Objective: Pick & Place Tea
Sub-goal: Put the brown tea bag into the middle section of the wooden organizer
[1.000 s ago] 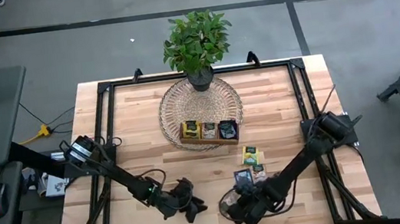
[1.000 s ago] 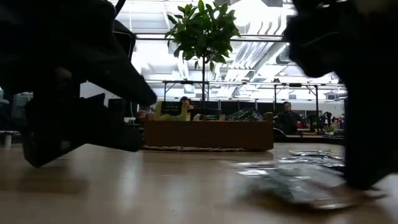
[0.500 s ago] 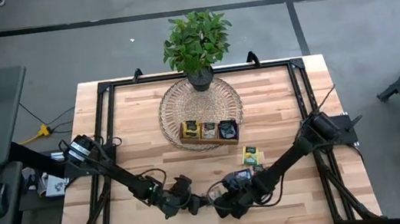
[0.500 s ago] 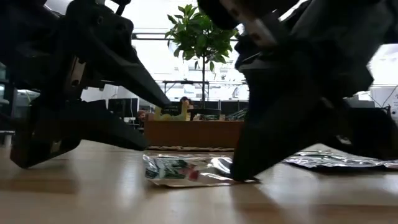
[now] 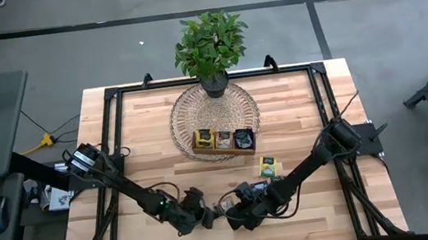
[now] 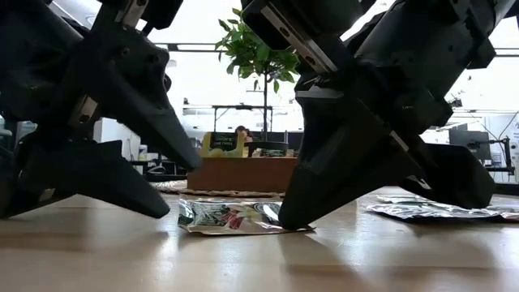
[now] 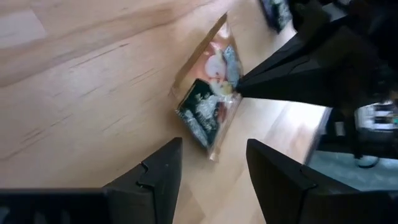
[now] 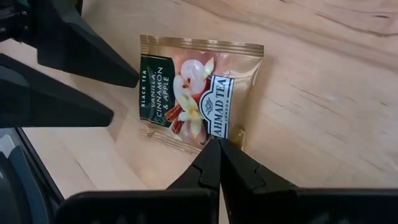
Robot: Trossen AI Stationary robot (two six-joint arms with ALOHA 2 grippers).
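A tea sachet (image 8: 198,93) lies flat on the surface (image 5: 148,120), just ahead of the left jaws (image 7: 211,165), which are spread. The right jaws (image 8: 217,163) (pressed together, tips touching its far edge) hold it by that edge. Its long axis runs roughly away from the left jaws, at a slant; the left looks better placed.

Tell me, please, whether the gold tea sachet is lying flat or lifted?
Flat: the gold tea sachet lies label-up on the table.
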